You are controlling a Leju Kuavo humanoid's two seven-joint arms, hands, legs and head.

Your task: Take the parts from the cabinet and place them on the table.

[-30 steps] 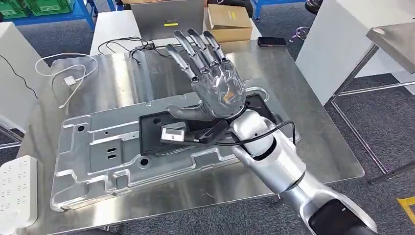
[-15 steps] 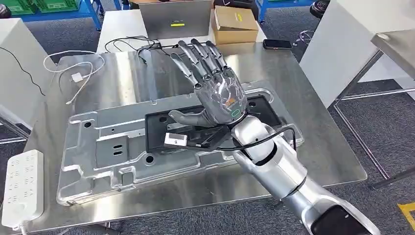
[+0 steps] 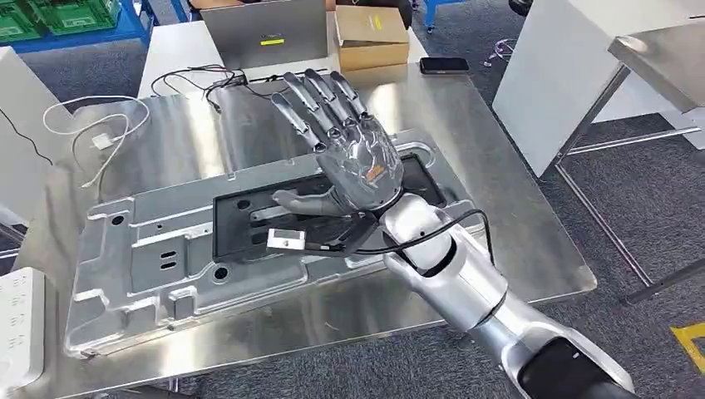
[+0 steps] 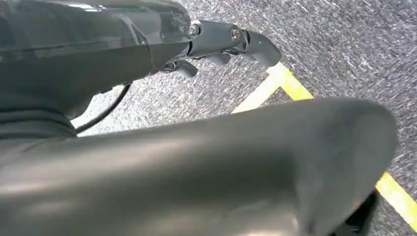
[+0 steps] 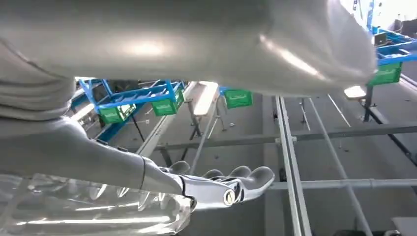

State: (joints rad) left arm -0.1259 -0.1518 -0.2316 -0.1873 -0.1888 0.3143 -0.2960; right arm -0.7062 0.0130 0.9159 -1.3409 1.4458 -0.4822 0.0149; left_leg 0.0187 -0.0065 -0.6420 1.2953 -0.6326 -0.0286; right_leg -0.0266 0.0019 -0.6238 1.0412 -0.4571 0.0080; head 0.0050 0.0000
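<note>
A large stamped silver metal part [image 3: 158, 258] lies flat on the steel table [image 3: 515, 241], with a black panel [image 3: 237, 218] set in its middle. My right hand [image 3: 353, 158] hovers over the black panel, fingers spread and stretched toward the table's far side, holding nothing. In the right wrist view the right hand's fingertips [image 5: 236, 184] stand out straight with nothing between them. My left hand [image 4: 226, 42] hangs beside my body above grey carpet, its dark fingers loose and empty.
A white power strip [image 3: 17, 324] lies at the table's near left corner. A white cable [image 3: 91, 133] and black cables [image 3: 199, 79] lie at the back left. Behind are a laptop [image 3: 266, 33], a cardboard box [image 3: 370, 37] and a phone [image 3: 443, 65]. A white cabinet [image 3: 574, 75] stands right.
The whole picture has shifted a little, so the camera has moved. My right hand stays spread over the black panel, and the part has not moved on the table.
</note>
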